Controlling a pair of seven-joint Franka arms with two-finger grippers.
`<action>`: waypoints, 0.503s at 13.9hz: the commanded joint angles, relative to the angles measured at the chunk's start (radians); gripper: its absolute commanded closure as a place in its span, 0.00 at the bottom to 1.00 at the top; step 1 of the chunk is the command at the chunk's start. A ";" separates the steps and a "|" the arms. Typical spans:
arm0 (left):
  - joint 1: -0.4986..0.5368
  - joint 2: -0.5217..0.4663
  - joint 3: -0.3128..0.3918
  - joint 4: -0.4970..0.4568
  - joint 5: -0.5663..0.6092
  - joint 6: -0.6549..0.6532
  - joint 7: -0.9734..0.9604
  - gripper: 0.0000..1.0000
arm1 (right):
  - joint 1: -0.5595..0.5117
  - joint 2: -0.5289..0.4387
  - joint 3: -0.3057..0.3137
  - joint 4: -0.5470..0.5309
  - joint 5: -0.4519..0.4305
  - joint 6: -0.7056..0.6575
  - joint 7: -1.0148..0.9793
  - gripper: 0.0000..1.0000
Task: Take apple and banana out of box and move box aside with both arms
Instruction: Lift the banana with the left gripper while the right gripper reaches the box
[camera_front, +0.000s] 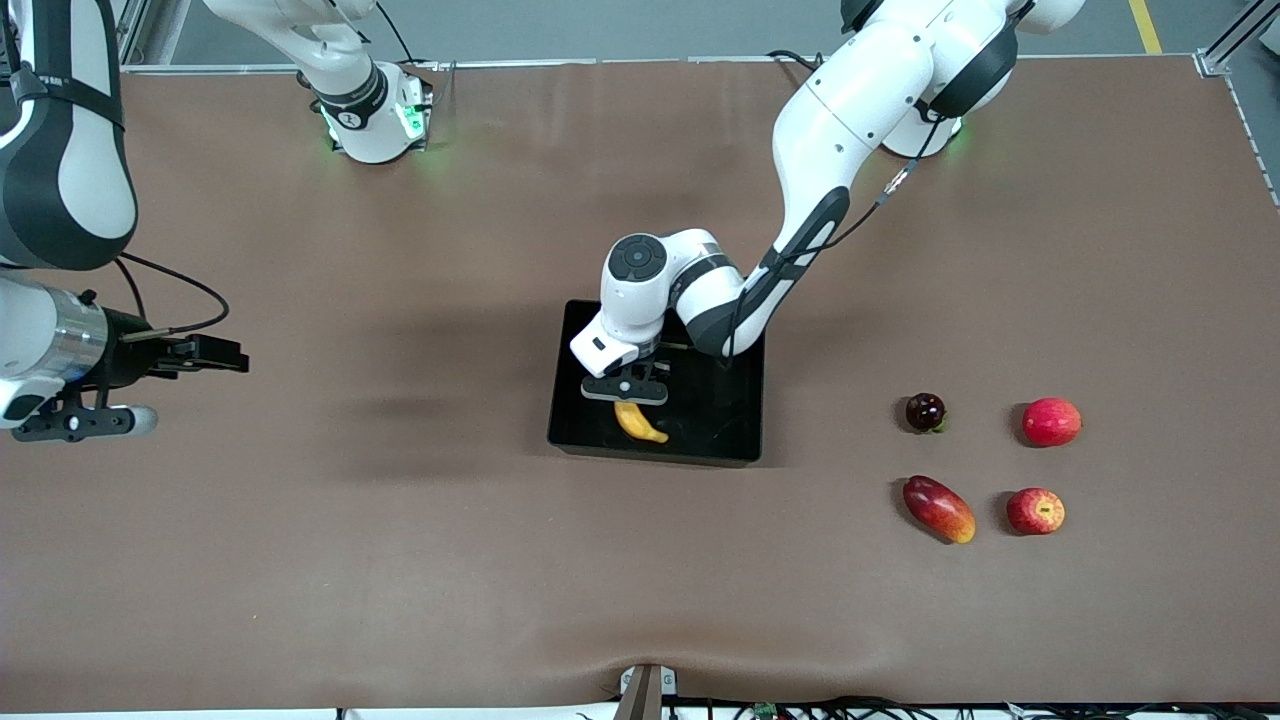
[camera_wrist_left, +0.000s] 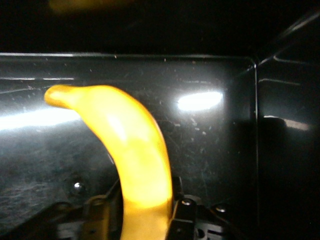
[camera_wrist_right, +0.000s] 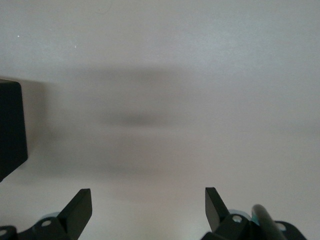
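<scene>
The black tray (camera_front: 730, 425) sits mid-table. My left gripper (camera_front: 625, 398) is down inside it, closing on one end of the yellow banana (camera_front: 641, 423), whose other end points toward the front camera. In the left wrist view the banana (camera_wrist_left: 130, 145) runs out from between the fingers (camera_wrist_left: 183, 214) over the glossy tray floor (camera_wrist_left: 210, 150). The red apple with the yellow dimple (camera_front: 1035, 511) lies on the table toward the left arm's end. My right gripper (camera_front: 222, 356) hangs open and empty over bare table at the right arm's end; its wrist view (camera_wrist_right: 148, 210) shows only table and a tray corner (camera_wrist_right: 10, 125).
Near the apple lie a red-yellow mango (camera_front: 938, 508), a dark purple round fruit (camera_front: 925, 411) and another red round fruit (camera_front: 1051, 421). A brown cloth (camera_front: 400, 520) covers the table.
</scene>
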 joint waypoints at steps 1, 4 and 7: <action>-0.001 -0.032 0.011 -0.005 0.024 0.011 -0.004 1.00 | 0.014 0.005 -0.002 0.009 0.023 -0.017 0.003 0.00; 0.005 -0.087 0.010 -0.003 0.024 -0.089 0.020 1.00 | 0.034 0.005 -0.002 -0.015 0.114 -0.015 0.103 0.00; 0.011 -0.151 0.000 -0.005 0.011 -0.175 0.062 1.00 | 0.107 0.005 -0.003 -0.016 0.142 -0.012 0.219 0.00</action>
